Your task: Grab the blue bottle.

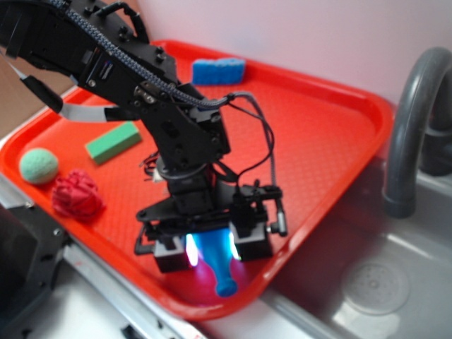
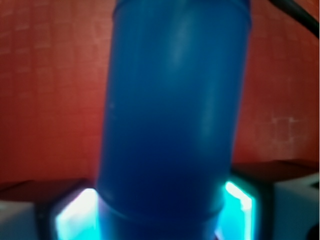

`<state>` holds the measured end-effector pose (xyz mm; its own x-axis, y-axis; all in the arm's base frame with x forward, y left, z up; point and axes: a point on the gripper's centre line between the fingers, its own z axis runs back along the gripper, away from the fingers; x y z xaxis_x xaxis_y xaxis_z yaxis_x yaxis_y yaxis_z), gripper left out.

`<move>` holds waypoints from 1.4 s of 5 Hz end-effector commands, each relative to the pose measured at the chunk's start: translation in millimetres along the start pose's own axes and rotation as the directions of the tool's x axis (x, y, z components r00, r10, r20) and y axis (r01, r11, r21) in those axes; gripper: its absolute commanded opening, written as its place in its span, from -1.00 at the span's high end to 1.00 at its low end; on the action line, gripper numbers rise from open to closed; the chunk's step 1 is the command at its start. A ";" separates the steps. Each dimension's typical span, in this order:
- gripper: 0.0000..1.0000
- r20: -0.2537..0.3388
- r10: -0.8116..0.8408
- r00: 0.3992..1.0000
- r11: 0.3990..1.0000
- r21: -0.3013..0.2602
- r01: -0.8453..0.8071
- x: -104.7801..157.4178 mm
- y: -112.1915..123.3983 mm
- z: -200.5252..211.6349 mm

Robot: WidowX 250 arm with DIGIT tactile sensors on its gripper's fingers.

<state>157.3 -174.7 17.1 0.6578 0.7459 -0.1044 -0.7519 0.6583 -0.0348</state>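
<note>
The smooth bright-blue plastic bottle (image 1: 215, 263) lies near the front edge of the red plastic tray (image 1: 332, 134), its narrow neck pointing toward the near rim. The black gripper (image 1: 210, 251) sits low over it, and the wrist view shows the jaws touching both sides of the wide body. I judge the grasp made or nearly so; lifting the bottle clear remains.

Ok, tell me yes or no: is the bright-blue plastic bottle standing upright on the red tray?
No, the bright-blue plastic bottle lies flat on the red tray, its body between the claw's fingers.
</note>
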 end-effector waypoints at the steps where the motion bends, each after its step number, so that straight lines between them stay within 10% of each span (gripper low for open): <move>1: 1.00 0.085 -0.123 0.989 0.991 0.054 0.119 17.5 2.0 31.6; 2: 1.00 0.173 -0.276 0.946 0.961 0.078 0.266 36.6 0.1 85.4; 7: 1.00 0.107 -0.628 0.771 0.763 -0.112 0.637 85.8 30.5 213.5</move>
